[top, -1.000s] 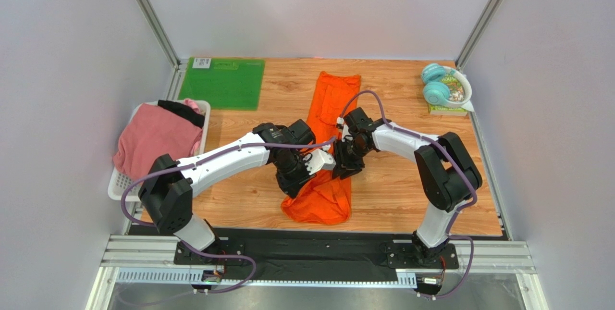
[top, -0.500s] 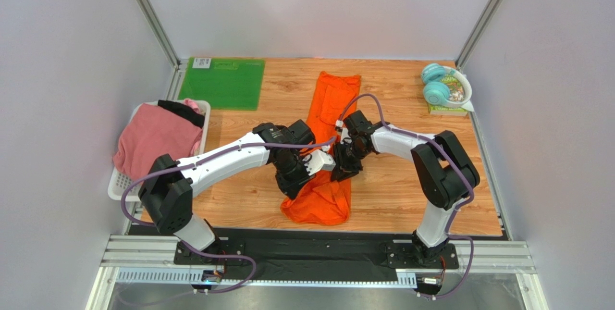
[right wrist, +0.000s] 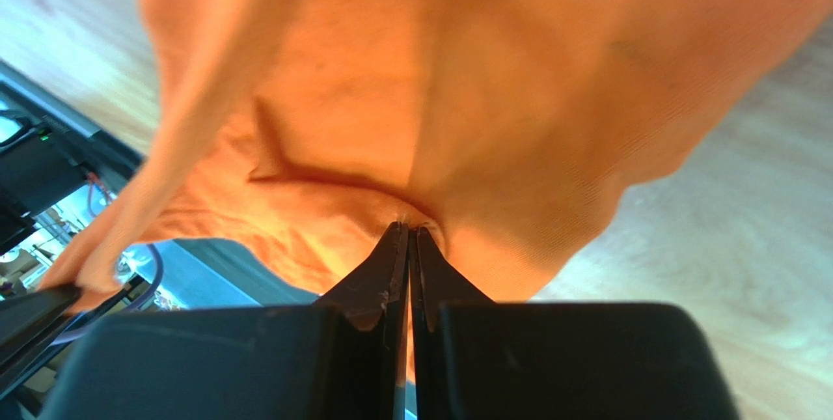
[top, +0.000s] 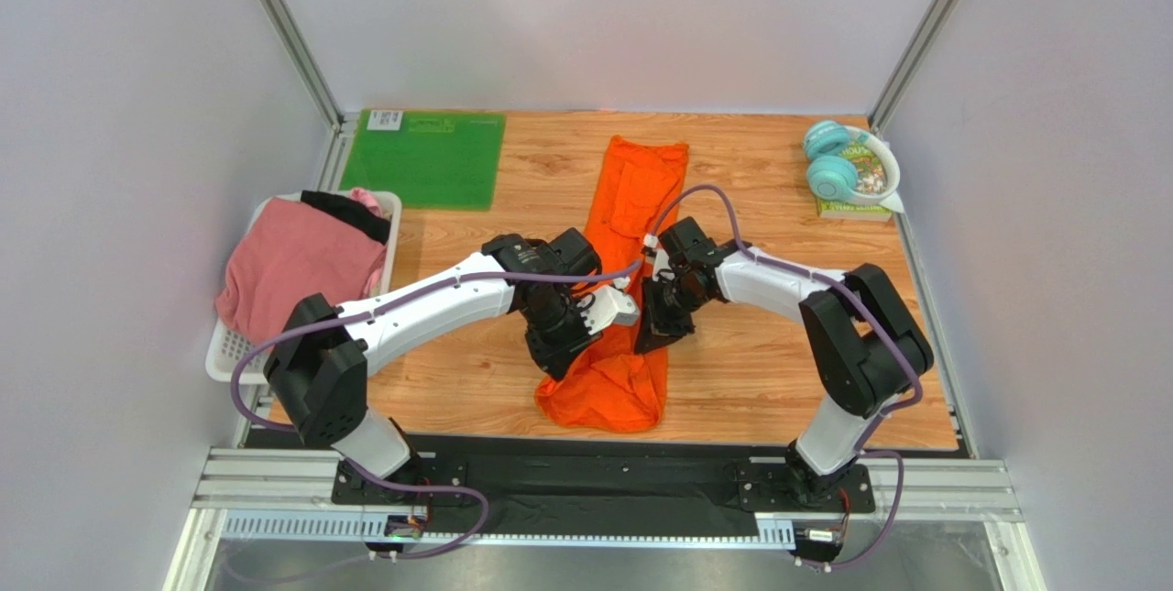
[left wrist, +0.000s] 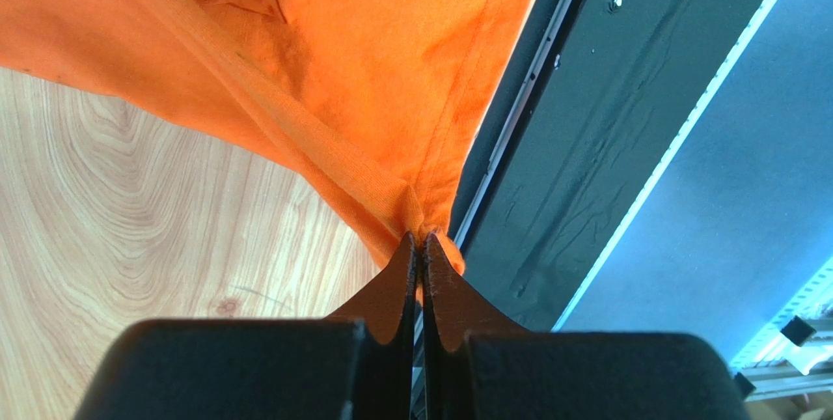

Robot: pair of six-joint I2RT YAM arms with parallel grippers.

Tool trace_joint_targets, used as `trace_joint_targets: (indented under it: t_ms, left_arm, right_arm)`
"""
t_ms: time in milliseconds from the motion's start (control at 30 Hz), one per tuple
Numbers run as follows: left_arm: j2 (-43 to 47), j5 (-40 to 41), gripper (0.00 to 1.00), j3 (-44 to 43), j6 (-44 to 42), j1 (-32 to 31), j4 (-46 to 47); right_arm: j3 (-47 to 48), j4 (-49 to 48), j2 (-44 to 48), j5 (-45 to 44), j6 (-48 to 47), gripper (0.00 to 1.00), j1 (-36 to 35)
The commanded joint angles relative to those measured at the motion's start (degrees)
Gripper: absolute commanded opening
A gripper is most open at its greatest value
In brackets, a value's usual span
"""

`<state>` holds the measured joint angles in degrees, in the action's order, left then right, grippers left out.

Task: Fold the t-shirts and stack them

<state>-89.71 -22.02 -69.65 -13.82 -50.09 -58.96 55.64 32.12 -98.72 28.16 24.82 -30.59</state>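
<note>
An orange t-shirt [top: 627, 206] lies in a long strip down the middle of the table, its near end bunched and raised [top: 606, 392]. My left gripper [left wrist: 417, 237] is shut on a pinch of the orange t-shirt [left wrist: 391, 59] near its left edge. My right gripper [right wrist: 409, 229] is shut on a fold of the orange t-shirt [right wrist: 489, 98] inside its edges. In the top view the left gripper [top: 567, 351] and the right gripper [top: 653, 333] stand close together over the cloth. A pink t-shirt [top: 292, 261] and a black t-shirt [top: 351, 213] lie in a white basket [top: 225, 351].
A green mat [top: 424, 158] lies at the back left. Teal headphones [top: 830, 162] and a small dish [top: 868, 172] sit at the back right. The black rail [top: 606, 474] runs along the near table edge, close under the hanging cloth.
My right gripper has closed on a fold inside the edges of the orange t-shirt. The shirt's near end has drawn in a little. The left gripper keeps its hold.
</note>
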Motion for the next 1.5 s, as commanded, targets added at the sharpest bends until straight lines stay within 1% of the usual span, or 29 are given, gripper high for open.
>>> trace_joint_targets:
  t_ms: [0,200,233,433,567,733,933,1033,1167,1233,1300,1367,1400,1433,1467]
  left_arm:
    - [0.24,-0.92,0.02,-1.63,-0.50,0.25,-0.54]
    - [0.33,-0.74,0.02,-1.81,-0.50,0.25,-0.37]
    - [0.41,-0.74,0.02,-1.81,-0.50,0.25,-0.37]
    - [0.50,-1.01,0.02,-1.72,-0.41,0.25,-0.28]
    - [0.77,-1.01,0.02,-1.46,-0.68,0.25,-0.10]
    - [0.77,-1.18,0.02,-1.37,-0.68,0.25,-0.02]
    - [0.68,-1.09,0.02,-1.37,-0.50,0.25,-0.02]
    - [0.59,-0.92,0.02,-1.19,-0.50,0.25,-0.02]
    - [0.50,-1.36,0.02,-0.93,-0.41,0.25,0.42]
    - [0.15,-1.36,0.02,-0.75,-0.41,0.25,0.51]
    - [-0.02,-1.45,0.02,-0.58,-0.33,0.25,0.86]
    - [-0.20,-1.53,0.02,-0.67,-0.33,0.25,1.04]
    - [-0.46,-1.53,0.02,-0.84,-0.33,0.25,1.04]
    - [-0.72,-1.45,0.02,-1.10,-0.41,0.25,0.95]
    - [-0.90,-1.53,0.02,-1.37,-0.33,0.25,0.95]
  right_arm:
    - [0.61,-0.83,5.37,1.63,2.16,0.04,-2.10]
    - [1.14,-0.83,7.84,1.54,5.32,0.04,-7.37]
    - [1.05,-1.00,7.92,1.28,6.46,0.04,-9.12]
    - [1.40,-1.79,7.05,-0.03,9.19,0.04,-16.68]
    - [2.89,-0.49,6.78,-0.91,10.60,0.03,-21.26]
    - [6.49,1.89,6.52,-2.67,10.86,0.03,-26.18]
    - [11.68,5.49,3.18,-5.13,9.99,0.04,-32.41]
    - [13.53,5.76,1.60,-4.78,10.25,0.04,-35.23]
    - [17.83,7.87,-0.42,-3.56,8.32,0.04,-39.19]
    - [18.89,7.78,-0.86,-0.75,7.36,0.07,-41.74]
    - [20.12,8.57,-0.25,-1.70,7.26,0.08,-43.23]
    - [19.78,7.79,0.98,-0.66,7.87,0.09,-43.24]
    - [20.03,7.17,1.50,1.44,8.40,0.11,-43.24]
    - [20.21,5.60,2.47,2.67,8.93,0.20,-43.33]
    - [20.82,5.41,2.65,3.38,9.45,0.26,-43.41]
